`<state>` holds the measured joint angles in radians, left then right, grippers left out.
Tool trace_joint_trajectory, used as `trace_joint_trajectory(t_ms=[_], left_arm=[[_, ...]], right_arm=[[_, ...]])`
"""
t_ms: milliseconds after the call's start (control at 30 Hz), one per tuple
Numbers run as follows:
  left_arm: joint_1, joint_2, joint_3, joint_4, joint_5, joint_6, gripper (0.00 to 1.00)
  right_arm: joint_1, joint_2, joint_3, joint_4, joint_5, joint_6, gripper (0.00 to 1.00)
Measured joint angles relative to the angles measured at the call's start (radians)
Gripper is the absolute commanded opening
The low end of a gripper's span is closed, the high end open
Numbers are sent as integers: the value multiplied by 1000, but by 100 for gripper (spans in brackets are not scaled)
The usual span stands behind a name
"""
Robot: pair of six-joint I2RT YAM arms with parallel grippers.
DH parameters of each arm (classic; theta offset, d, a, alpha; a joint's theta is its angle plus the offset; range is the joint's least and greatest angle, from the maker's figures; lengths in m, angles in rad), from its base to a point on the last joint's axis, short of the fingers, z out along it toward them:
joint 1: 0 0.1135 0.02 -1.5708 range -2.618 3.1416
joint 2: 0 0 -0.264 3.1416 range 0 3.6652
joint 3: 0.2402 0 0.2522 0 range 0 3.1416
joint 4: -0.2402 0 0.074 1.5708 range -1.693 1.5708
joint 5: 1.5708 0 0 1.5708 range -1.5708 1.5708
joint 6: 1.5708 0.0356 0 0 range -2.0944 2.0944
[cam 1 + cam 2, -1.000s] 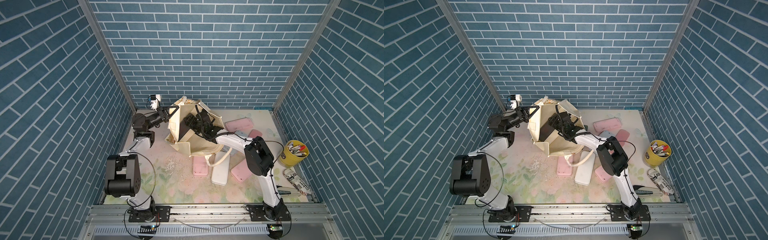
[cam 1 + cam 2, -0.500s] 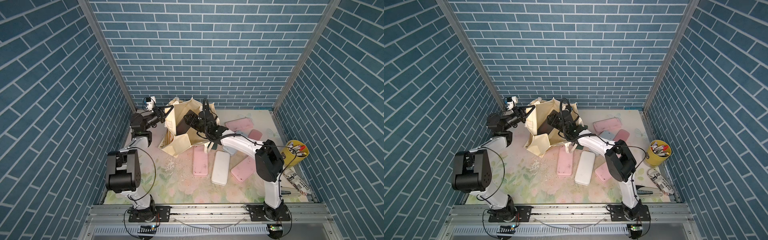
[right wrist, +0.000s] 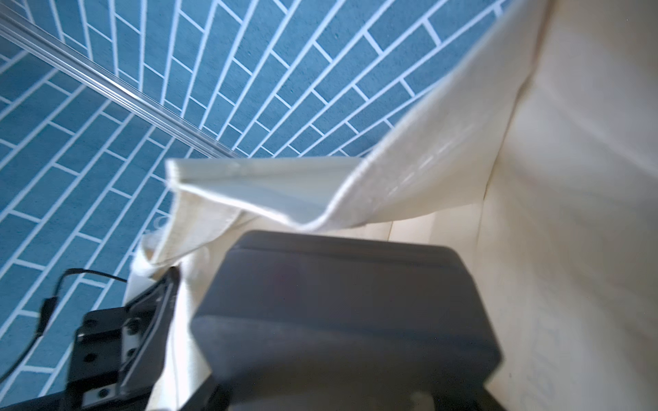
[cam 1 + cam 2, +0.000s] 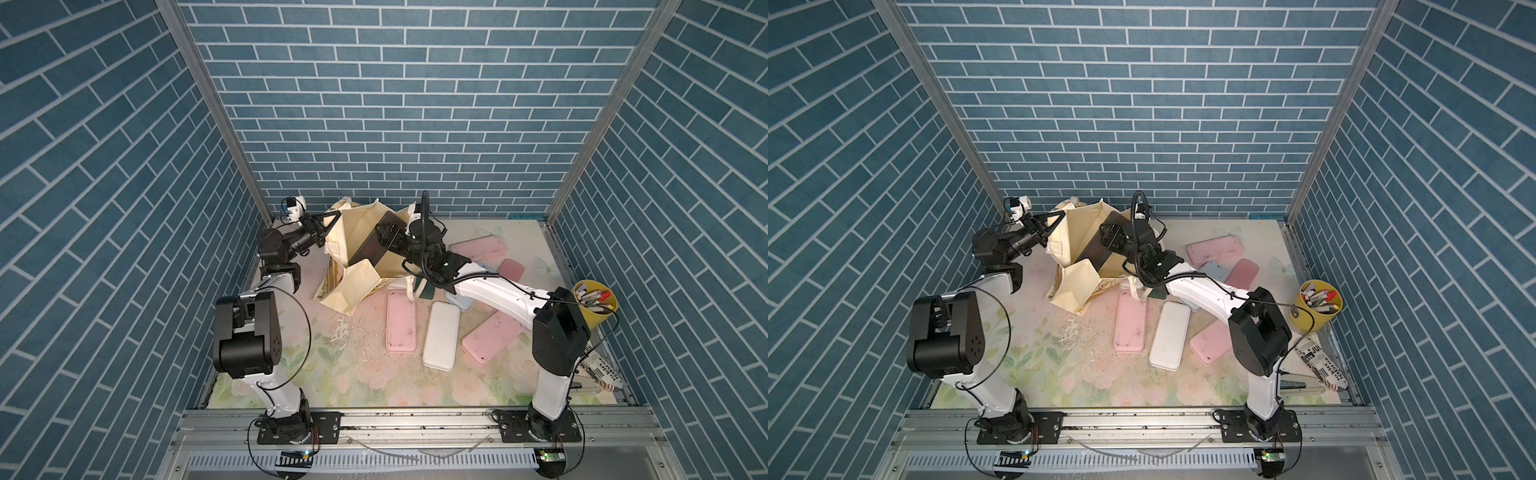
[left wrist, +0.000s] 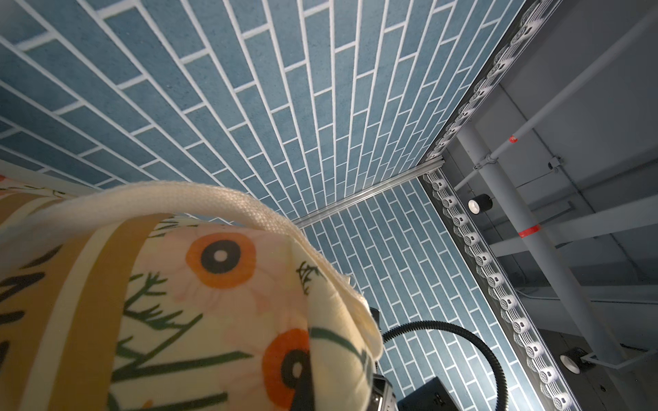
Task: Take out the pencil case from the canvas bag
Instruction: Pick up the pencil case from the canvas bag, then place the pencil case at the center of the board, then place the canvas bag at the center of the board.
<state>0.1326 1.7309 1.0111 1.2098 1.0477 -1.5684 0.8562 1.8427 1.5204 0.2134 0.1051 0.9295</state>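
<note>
My right pincer (image 4: 385, 236) clamps the dark pencil case (image 4: 368, 249) at its upper-right end. Its long axis slants down-left into the canvas bag (image 4: 349, 286), upper centre of frame. My left pincer (image 4: 323, 226) pinches the bag's rim.

Dark pencil case (image 4: 370, 243) lower end was hidden inside canvas bag (image 4: 353, 286), case blurred in right wrist view, bag cropped by left wrist view's edge
</note>
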Motion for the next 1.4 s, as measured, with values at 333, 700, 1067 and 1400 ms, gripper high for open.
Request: trace_joint_trajectory(t_ms=[333,700,1067,1400], left_arm=[[85,75,-2,22,-29,-31,4],[150,157,-3,101,-60,-95,5],[206,198,-11,145,-89,-146,22],[227,188,-15,156,-98,-148,35]], right_arm=[[15,-116,-44,116,-16,-65,36],[16,-275,-122,159,-27,-135,36],[16,-403,-168,159,-198,-262,34],[20,-480,-190,0,-461,-413,36]])
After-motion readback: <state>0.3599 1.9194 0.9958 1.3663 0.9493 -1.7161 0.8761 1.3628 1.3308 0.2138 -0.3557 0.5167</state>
